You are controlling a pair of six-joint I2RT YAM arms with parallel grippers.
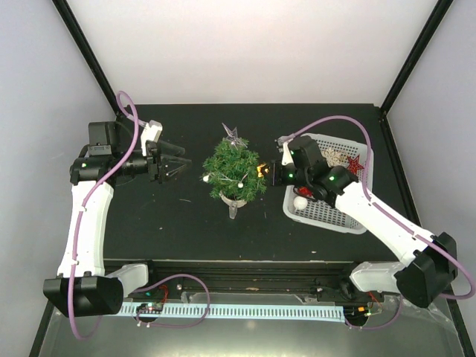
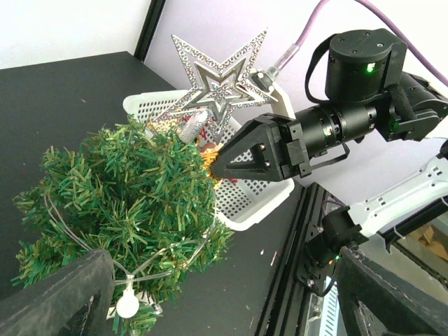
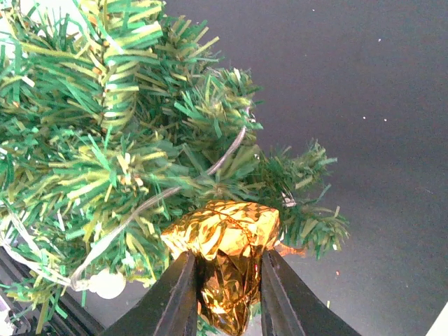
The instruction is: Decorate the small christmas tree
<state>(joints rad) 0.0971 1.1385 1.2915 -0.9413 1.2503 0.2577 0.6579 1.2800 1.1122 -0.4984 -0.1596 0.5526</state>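
The small christmas tree (image 1: 234,172) stands mid-table on its white pot, a silver star (image 1: 236,135) at its top and a wire string with white bulbs (image 3: 108,283) round its branches. My right gripper (image 1: 263,170) is at the tree's right side, shut on a gold foil-wrapped ornament (image 3: 227,234) that presses against the green branches (image 3: 126,140). My left gripper (image 1: 178,162) hovers left of the tree, open and holding nothing; its dark fingers (image 2: 63,294) frame the tree (image 2: 119,189) and star (image 2: 220,80) in the left wrist view.
A white mesh basket (image 1: 327,222) sits right of the tree, under the right arm, holding a red star (image 1: 355,165), a white ball (image 1: 300,202) and other ornaments. A black rail runs along the table's near edge (image 1: 245,268).
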